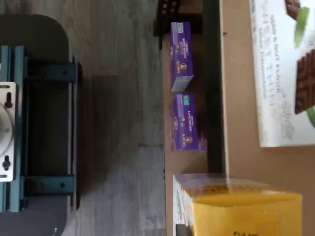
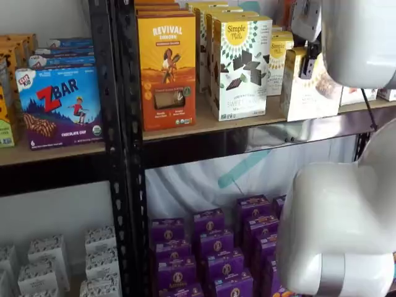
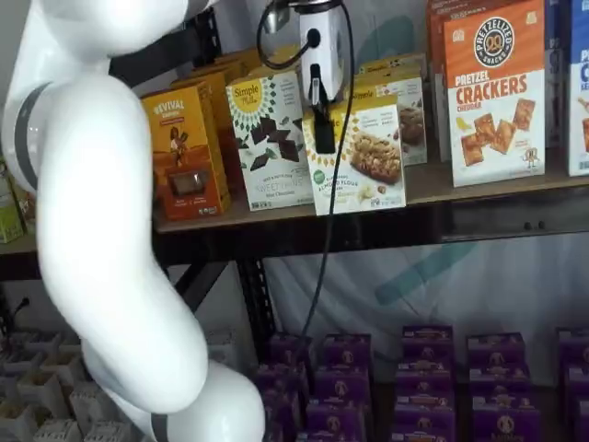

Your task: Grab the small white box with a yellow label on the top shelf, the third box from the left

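Note:
The small white box (image 3: 368,157), with a yellow sunburst and a yellow side panel, stands tilted at the front edge of the top shelf (image 3: 479,189), forward of its row. It shows in both shelf views (image 2: 302,93), and the wrist view shows its yellow panel (image 1: 246,209) over the dark front rail. My gripper (image 3: 324,129) comes down from above. One black finger lies on the box's left front edge and the other is hidden behind the box. The fingers appear closed on the box (image 2: 307,65).
A taller white Simple Mills box (image 3: 271,138) stands just left of it, with an orange Revival box (image 3: 184,152) beyond. Pretzel crackers boxes (image 3: 497,92) stand to the right. Purple boxes (image 3: 414,378) fill the floor level. My white arm (image 3: 101,230) blocks the left side.

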### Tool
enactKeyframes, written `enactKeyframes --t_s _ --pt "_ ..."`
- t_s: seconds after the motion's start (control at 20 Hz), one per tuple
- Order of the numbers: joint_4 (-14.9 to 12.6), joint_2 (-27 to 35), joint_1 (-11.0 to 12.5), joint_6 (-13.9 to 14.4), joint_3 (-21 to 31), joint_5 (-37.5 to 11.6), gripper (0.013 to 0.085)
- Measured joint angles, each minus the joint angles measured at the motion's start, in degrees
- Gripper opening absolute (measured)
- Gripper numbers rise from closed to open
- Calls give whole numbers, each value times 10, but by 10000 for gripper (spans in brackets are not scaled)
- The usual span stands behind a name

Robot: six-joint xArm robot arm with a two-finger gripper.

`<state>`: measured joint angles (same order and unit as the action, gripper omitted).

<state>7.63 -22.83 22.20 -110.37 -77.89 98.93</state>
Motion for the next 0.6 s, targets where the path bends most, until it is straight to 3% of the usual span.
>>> enactKeyframes --t_s 0.6 --pt "-14 -67 -9 7 60 19 330"
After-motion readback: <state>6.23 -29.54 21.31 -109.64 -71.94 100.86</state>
